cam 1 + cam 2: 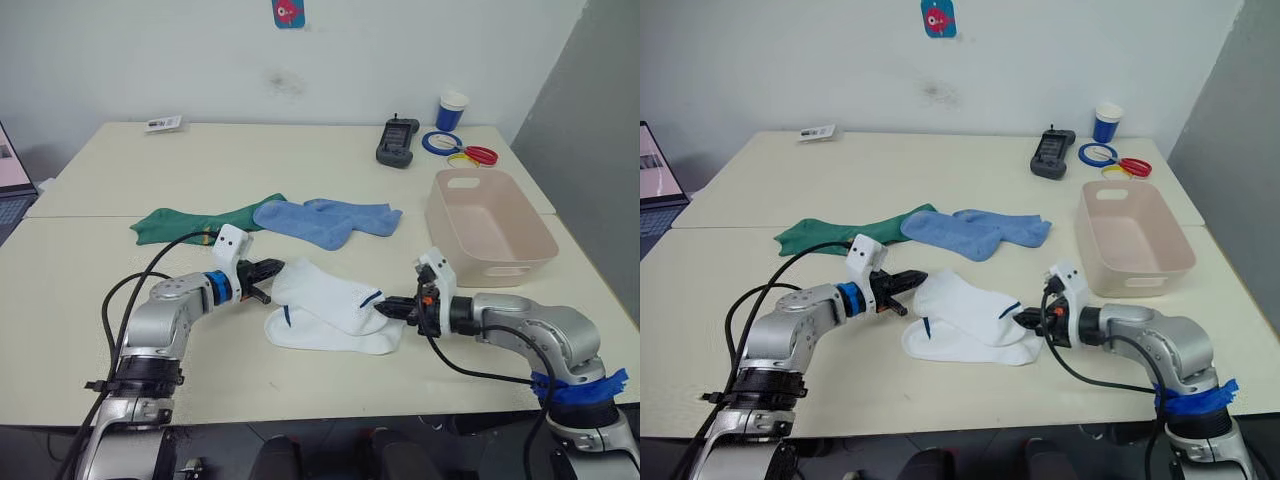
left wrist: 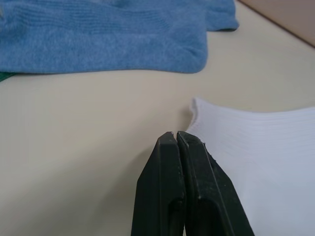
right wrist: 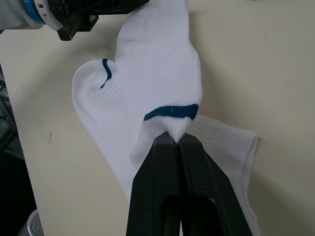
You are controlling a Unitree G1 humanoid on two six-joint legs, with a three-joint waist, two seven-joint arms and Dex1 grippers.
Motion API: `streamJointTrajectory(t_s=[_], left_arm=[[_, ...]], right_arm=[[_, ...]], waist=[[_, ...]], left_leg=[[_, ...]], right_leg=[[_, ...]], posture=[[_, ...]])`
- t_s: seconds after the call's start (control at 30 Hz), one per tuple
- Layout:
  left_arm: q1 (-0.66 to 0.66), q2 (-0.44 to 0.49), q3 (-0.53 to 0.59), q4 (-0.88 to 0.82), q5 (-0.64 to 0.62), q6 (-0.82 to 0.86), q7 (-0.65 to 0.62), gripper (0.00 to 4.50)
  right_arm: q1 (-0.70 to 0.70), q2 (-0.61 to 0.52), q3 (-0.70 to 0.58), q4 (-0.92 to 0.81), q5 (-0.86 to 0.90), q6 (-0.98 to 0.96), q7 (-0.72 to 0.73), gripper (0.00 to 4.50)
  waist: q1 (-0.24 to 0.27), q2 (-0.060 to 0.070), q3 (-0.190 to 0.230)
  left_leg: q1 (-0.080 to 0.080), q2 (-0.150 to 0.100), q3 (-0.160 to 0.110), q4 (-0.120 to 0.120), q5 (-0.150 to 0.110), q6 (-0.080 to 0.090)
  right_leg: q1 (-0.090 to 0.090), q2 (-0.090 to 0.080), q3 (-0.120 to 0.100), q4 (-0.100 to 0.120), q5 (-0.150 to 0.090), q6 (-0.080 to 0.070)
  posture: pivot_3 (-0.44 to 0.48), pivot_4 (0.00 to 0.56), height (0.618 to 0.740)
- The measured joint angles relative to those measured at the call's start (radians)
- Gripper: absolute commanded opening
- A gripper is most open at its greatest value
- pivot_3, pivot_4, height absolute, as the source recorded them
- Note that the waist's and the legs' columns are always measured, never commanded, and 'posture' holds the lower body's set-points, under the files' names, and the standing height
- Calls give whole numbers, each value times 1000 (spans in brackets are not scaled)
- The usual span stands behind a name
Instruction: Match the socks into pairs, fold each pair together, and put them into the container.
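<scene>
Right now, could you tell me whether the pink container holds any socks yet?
Empty. The container shows only its bare pale floor; the white socks, blue socks and green socks all lie on the table.

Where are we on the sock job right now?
Early. Matched: the white socks lie stacked, the blue socks overlap and the green socks lie beside them. In hand: the right tool is shut on the upper white sock's edge; the left tool is shut on the same sock's other end. Left: fold all three pairs; the container holds nothing yet.
</scene>
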Motion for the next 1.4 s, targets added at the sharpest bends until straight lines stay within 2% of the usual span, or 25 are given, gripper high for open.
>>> streamJointTrajectory(t_s=[0.27,0.37,0.53,0.77,0.9,1.1,1.27,1.4], left_arm=[[101,2,84,-313,-145,216,105,17],[147,-12,94,-368,-169,270,156,17],[236,-110,157,-528,-256,407,309,17],[277,-242,286,-685,-419,595,502,17],[268,-210,302,-703,-460,612,530,17],[239,-123,337,-700,-589,623,489,17],[270,-55,353,-692,-704,629,457,17],[280,8,384,-659,-850,640,450,17]], right_arm=[[-132,-121,22,156,29,-14,168,0],[-171,-148,47,234,-1,-54,221,0],[-280,-154,119,400,-43,-111,343,0],[-449,-140,164,653,-90,-172,515,0],[-504,-130,185,735,-136,-222,587,0],[-498,-133,156,669,-114,-190,633,0],[-430,-174,75,470,-1,-63,634,0],[-358,-186,1,292,114,70,583,0]], waist=[[1,0,0],[1,0,0],[1,0,0],[1,0,0],[2,0,0],[1,0,1],[3,0,1],[2,0,1]], left_leg=[[0,-1,1,0,0,0],[0,-1,0,0,0,0],[0,0,-1,0,0,0],[0,-1,0,0,0,0],[0,0,-1,0,0,0],[0,-1,0,0,0,0],[0,-1,-2,0,0,0],[1,-1,-1,0,0,0]], right_leg=[[0,0,1,-1,0,0],[0,0,0,-1,0,0],[0,0,0,0,0,0],[1,0,0,-1,0,0],[1,0,0,0,0,0],[1,-1,1,-1,0,0],[1,-2,-1,-1,0,0],[1,-2,0,-1,0,0]], posture=[[0,150,740],[0,150,740],[0,150,740],[0,150,740],[0,150,740],[0,150,740],[0,150,740],[0,150,740]])
